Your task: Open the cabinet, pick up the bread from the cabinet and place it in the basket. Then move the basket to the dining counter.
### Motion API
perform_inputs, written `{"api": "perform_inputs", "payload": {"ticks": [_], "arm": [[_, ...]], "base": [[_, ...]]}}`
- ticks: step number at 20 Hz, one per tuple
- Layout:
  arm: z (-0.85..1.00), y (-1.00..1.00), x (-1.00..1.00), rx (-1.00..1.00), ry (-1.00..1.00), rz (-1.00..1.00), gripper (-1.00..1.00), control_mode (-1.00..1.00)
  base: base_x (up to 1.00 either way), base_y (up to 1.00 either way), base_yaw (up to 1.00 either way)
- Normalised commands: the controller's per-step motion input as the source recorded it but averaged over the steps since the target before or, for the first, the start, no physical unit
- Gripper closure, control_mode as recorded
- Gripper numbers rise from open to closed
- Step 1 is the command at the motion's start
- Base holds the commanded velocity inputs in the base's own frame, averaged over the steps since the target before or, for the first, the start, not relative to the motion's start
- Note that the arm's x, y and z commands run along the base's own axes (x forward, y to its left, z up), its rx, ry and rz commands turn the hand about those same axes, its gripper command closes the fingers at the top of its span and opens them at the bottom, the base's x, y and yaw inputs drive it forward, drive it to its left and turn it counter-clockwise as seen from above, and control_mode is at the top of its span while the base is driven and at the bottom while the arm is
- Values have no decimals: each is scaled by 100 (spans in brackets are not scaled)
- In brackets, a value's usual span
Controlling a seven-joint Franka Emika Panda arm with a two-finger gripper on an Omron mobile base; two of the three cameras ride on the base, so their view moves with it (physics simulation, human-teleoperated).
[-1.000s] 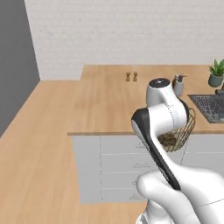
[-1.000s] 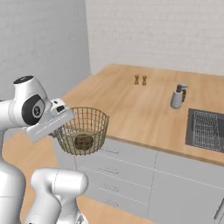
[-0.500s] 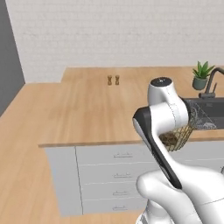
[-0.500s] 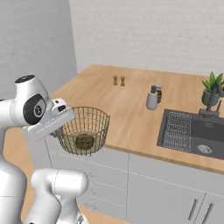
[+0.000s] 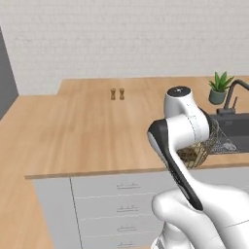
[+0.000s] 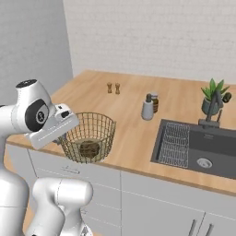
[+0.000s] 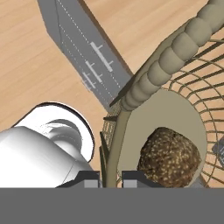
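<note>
My gripper (image 7: 110, 177) is shut on the rim of the round tan wire basket (image 6: 91, 134) and holds it up over the front edge of the dining counter (image 6: 133, 117). In the right base view the gripper (image 6: 67, 134) meets the basket's left side. The dark-brown bread (image 6: 89, 149) lies on the basket's beige base. The hand view looks down the basket (image 7: 175, 57) wall at the bread (image 7: 169, 157). In the left base view my arm hides most of the basket (image 5: 206, 145), and the bread (image 5: 187, 154) peeks out beside it. The cabinet is in view.
Two small shakers (image 6: 113, 87) stand far back on the counter. A grey soap dispenser (image 6: 147, 107), a potted plant (image 6: 212, 97) and a dark sink (image 6: 198, 147) with a faucet lie to the right. Grey drawer fronts (image 5: 121, 204) run below the counter's front edge.
The whole scene has slid left in both base views, so the camera has moved right along the counter; more of the sink and plant has come into view. The basket stays in my grip.
</note>
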Motion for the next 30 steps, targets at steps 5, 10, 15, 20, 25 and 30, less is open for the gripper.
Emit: {"api": "perform_inputs", "payload": {"ticks": [5,10,15,20,25,30], "arm": [[0,0,0,0,0,0,100,100],[0,0,0,0,0,0,100,100],[0,0,0,0,0,0,100,100],[0,0,0,0,0,0,100,100],[0,0,0,0,0,0,100,100],[0,0,0,0,0,0,100,100]], "base": [[68,-6,-1],[67,0,0],[20,-7,-3],[16,0,0],[0,0,0],[0,0,0]]}}
